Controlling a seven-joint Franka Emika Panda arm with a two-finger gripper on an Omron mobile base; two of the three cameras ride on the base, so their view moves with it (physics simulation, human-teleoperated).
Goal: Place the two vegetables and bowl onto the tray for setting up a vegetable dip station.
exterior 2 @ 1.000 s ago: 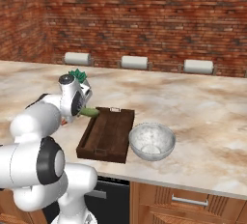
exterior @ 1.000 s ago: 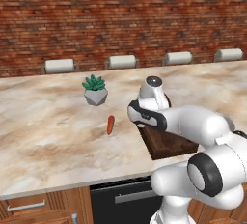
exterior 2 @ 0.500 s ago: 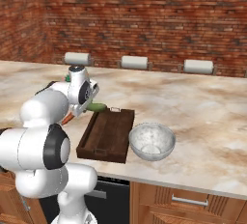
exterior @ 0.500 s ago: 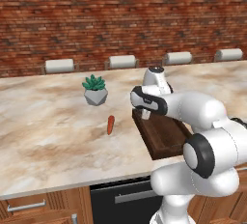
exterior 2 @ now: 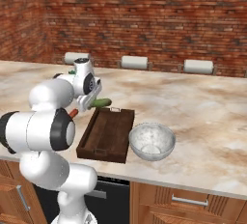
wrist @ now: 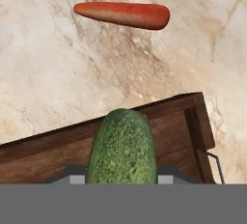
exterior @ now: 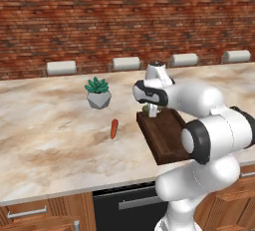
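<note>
So the claw is pinching the cucumber between its two fingers right now, and it's hanging just over the far short end of the tray. From the hand view you're looking straight down the cucumber with the tray's rim and corner under its tip, so I'd say it's carrying it in but hasn't let go yet. Can't tell if the cucumber is touching the wood or floating a bit above it.

Moving out from there: the tray itself is sitting near the front edge of the desk, and nothing is lying in it as far as I can see. The carrot is lying on the bare desk just off the tray's left side, apart from it. The bowl is sitting on the desk right beside the tray's other long side, close to the front edge, possibly touching the rim. There's also a little potted plant further back.

Progress-wise I'd call it barely started: cucumber nearly placed, carrot and bowl both untouched.
</note>
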